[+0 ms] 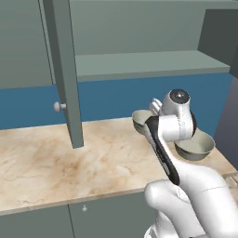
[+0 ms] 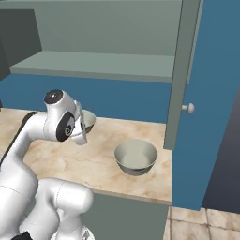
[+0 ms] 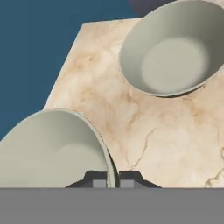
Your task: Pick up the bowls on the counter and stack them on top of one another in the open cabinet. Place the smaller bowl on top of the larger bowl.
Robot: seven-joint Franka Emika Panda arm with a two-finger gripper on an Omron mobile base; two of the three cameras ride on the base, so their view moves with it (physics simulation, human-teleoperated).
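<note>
Landmark: the larger bowl (image 2: 136,157), upright on the desk (image 1: 69,162), near the desk's front right corner, with its pale inside facing up.
Larger bowl in the other views: in the left base view (image 1: 196,147) it sits just behind the arm's wrist, partly hidden by it; in the hand view (image 3: 173,48) it lies at the top right, its rim whole and nothing inside it.
Smaller bowl: (image 2: 87,121) behind and to the left of the larger bowl, toward the blue wall (image 2: 126,101), apart from it with bare marble between them; its rim shows at (image 1: 141,120) in the left base view and at (image 3: 52,148) in the hand view.
End effector: (image 3: 113,178) its two dark fingertips (image 3: 97,179) stand close together with the smaller bowl's rim running between them, one tip inside the bowl and one outside; the tips look pressed on the rim wall. Whether the bowl is lifted or touching the desk I cannot tell.
Open cabinet: (image 1: 148,62) above and behind the larger bowl; its flat shelf is bare.
Cabinet door: (image 2: 180,79) swung out edge-on, its lower end just right of the larger bowl in the right base view, with a small round pale knob (image 2: 188,108).
</note>
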